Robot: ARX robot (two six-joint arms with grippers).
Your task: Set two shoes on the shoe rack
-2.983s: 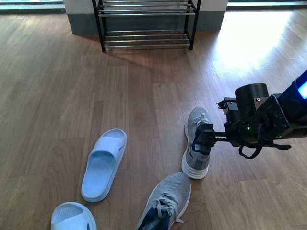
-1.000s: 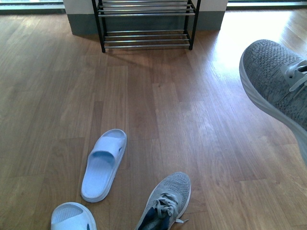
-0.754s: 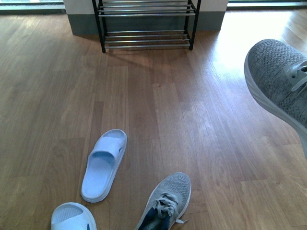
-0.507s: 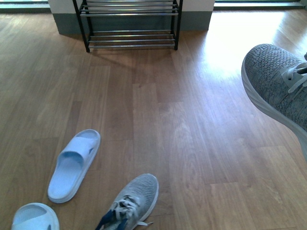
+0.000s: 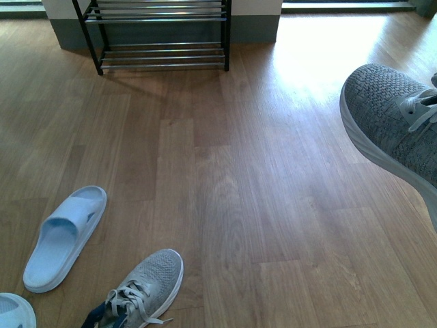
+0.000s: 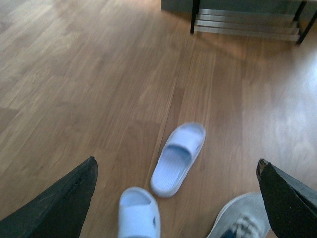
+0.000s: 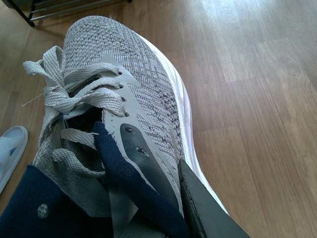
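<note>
The shoe rack [image 5: 160,34], a black frame with chrome bars, stands at the far wall, left of centre. My right gripper [image 7: 168,208] is shut on a grey sneaker [image 7: 129,74] at its collar, one dark finger [image 7: 208,213] pressed against the outer side. This sneaker [image 5: 392,123] hangs above the floor at the right edge of the front view, toe pointing toward the rack. The second grey sneaker [image 5: 143,287] lies on the floor near me. My left gripper [image 6: 177,162] is open above the floor, with nothing between its fingers.
A pale blue slide [image 5: 65,236] lies left of the floor sneaker, and a second slide [image 5: 13,311] shows at the bottom left corner. Both slides [image 6: 178,158] lie below the left gripper. Bare wooden floor [image 5: 225,171] stretches to the rack. Sunlight glares on it at back right.
The right gripper has lifted the grey sneaker off the floor. The front view has since swung right, so the rack, slides and floor sneaker have shifted left.
</note>
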